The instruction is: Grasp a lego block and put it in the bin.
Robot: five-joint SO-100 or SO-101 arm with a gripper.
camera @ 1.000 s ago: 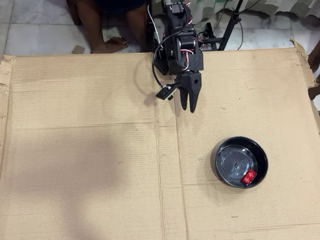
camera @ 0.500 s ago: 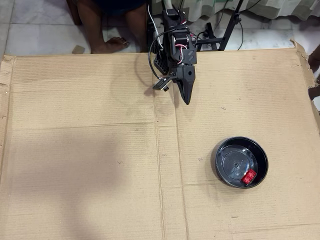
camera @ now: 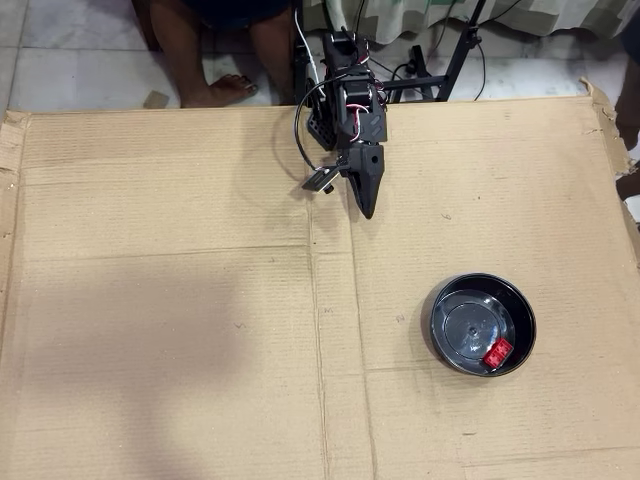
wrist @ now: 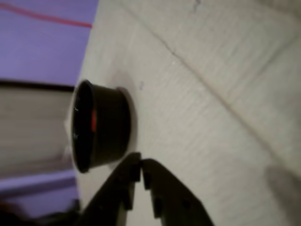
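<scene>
In the overhead view the black bowl (camera: 482,324) sits on the cardboard at the lower right, and the red lego block (camera: 497,352) lies inside it near its lower right wall. My gripper (camera: 367,208) hangs at the top centre, far from the bowl, with its jaws shut and nothing between them. The wrist view lies on its side: the bowl (wrist: 101,125) appears at the left, with a red glint of the block (wrist: 93,121) inside. The gripper (wrist: 141,165) shows at the bottom with its fingertips together.
A large sheet of brown cardboard (camera: 180,330) covers the floor. A person's legs (camera: 215,50) and a stand with cables (camera: 440,60) are beyond its top edge. A purple surface (wrist: 42,42) lies past the cardboard's edge in the wrist view.
</scene>
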